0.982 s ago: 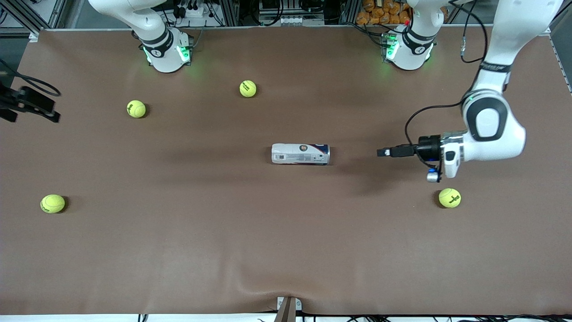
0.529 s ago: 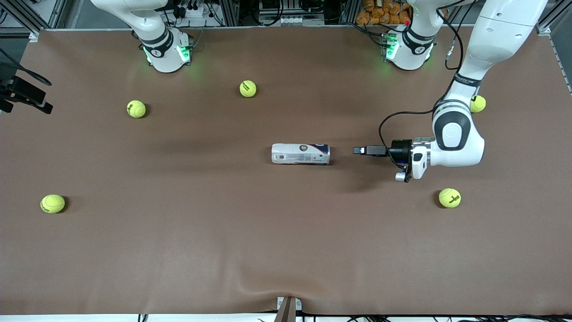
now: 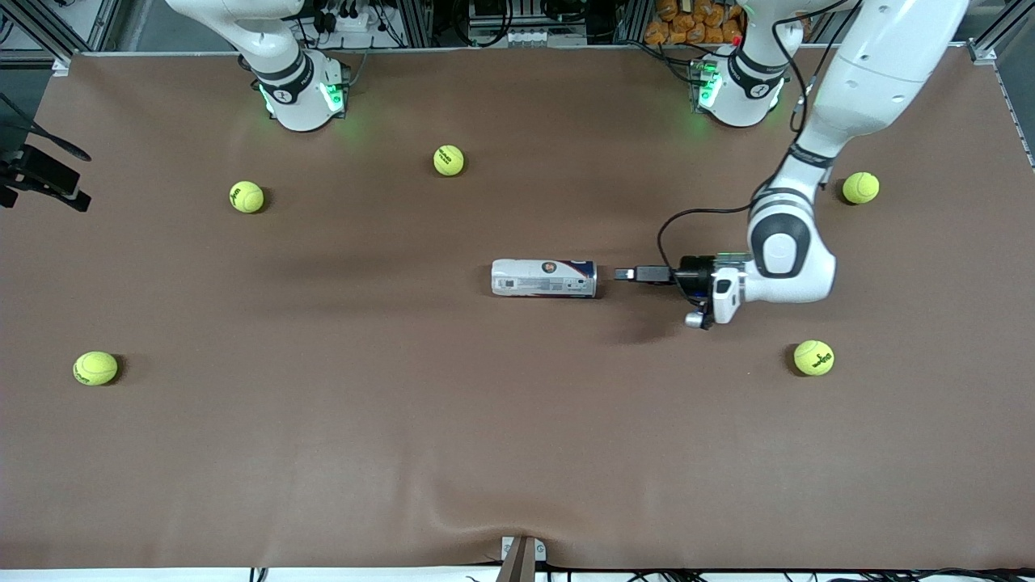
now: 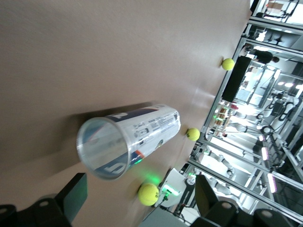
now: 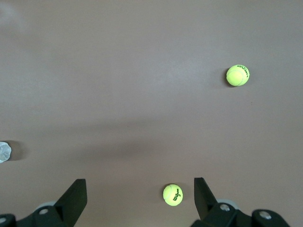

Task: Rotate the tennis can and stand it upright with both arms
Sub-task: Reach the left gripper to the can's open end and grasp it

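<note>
1. Left hand (image 3: 624, 274): held low over the surface (image 3: 517, 453), level with the lying tennis can (image 3: 543, 278) and just beside the can's silvery-rimmed end, with a small gap between them. It points along the can's axis. In the left wrist view the two fingers (image 4: 75, 196) stand spread apart, nothing between them, with the can's open round end facing the camera.
2. Left arm (image 3: 849, 97): reaches from its green-lit base (image 3: 732, 93) and bends at the wrist toward the middle of the surface.
3. Tennis can: lies on its side near the middle of the surface, its long axis running between the two arms' ends. The white end points toward the right arm's end, the navy end with the rim toward the left arm's end. The label (image 4: 156, 125) shows small print and a small round portrait.
4. Right hand (image 3: 44, 178): hangs at the right arm's end of the surface, well apart from the can. The right wrist view shows its fingers (image 5: 75, 196) spread wide and empty, over bare surface and two balls. This arm waits.
5. Tennis balls: five yellow-green balls lie scattered on the surface. One (image 3: 813, 357) is nearer the front camera than the left hand; one (image 3: 860, 187) lies beside the left arm's forearm. One (image 3: 449, 160) and another (image 3: 247, 196) lie near the right arm's base (image 3: 301, 93). The last (image 3: 95, 368) lies toward the right arm's end.
</note>
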Motion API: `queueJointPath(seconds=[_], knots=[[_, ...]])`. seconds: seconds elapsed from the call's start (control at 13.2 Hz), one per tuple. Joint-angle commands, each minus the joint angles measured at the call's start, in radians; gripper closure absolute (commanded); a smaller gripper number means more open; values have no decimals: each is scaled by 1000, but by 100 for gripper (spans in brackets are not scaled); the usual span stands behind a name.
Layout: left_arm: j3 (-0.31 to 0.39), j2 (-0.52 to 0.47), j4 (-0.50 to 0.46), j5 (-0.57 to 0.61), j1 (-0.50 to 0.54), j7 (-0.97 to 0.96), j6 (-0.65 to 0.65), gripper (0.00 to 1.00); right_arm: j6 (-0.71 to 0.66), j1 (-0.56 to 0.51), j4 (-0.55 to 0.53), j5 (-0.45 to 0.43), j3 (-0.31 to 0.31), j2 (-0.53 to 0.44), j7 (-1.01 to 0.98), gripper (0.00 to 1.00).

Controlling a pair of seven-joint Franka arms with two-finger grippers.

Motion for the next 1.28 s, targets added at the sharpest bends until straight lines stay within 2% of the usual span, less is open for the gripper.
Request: queueJointPath(seconds=[0.0, 0.53, 0.6, 0.68, 0.76, 0.83, 1.21], knots=[[-3, 36, 12, -91, -64, 41, 67, 0, 15, 2, -33, -18, 17, -24, 2, 0], [-3, 62, 17, -180, -121, 38, 85, 0, -9, 10, -39, -15, 17, -25, 0, 0], [-3, 62, 21, -180, -127, 38, 87, 16, -8, 10, -41, -16, 17, -24, 2, 0], [-2, 62, 23, -179, -126, 38, 87, 47, -8, 10, -41, -15, 17, -24, 2, 0], [0, 62, 23, -179, -126, 40, 87, 84, -8, 10, -46, -15, 17, -24, 2, 0], [0, 62, 23, -179, -126, 32, 88, 100, -8, 10, -46, -15, 17, -24, 2, 0], [1, 27, 28, -165, -127, -50, 96, 100, -8, 10, -47, -13, 17, -24, 0, 0]])
